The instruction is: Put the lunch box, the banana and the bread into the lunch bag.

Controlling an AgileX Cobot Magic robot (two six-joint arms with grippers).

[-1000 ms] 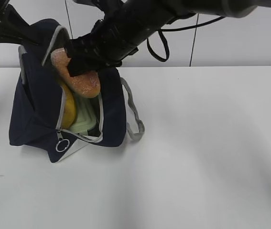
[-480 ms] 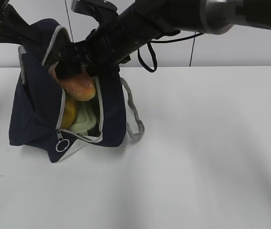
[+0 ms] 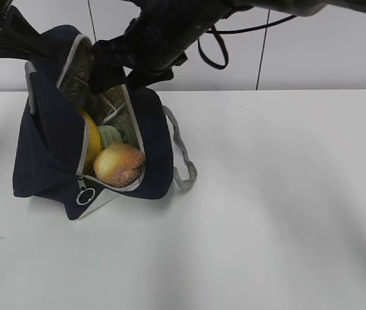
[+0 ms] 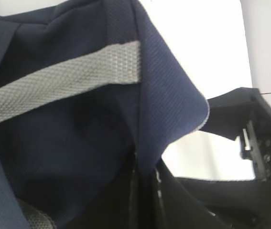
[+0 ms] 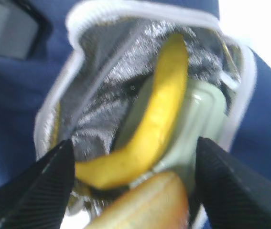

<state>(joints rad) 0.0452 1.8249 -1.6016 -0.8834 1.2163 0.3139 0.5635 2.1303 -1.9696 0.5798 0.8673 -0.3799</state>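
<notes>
- Exterior view: the lunch bag stands open on the white counter. The bread sits in its mouth, with the banana and a sliver of the lunch box behind it. The right arm crosses above the opening; its end effector is in front of the bag's flap. The left end effector is cut off at the top-left corner.
- Left wrist view: navy fabric and a grey strap fill the frame. The left end effector is clenched, on what I cannot tell.
- Right wrist view, blurred: the right end effector is released, its dark fingers spread wide above banana, green lid, bread and foil lining.
</notes>
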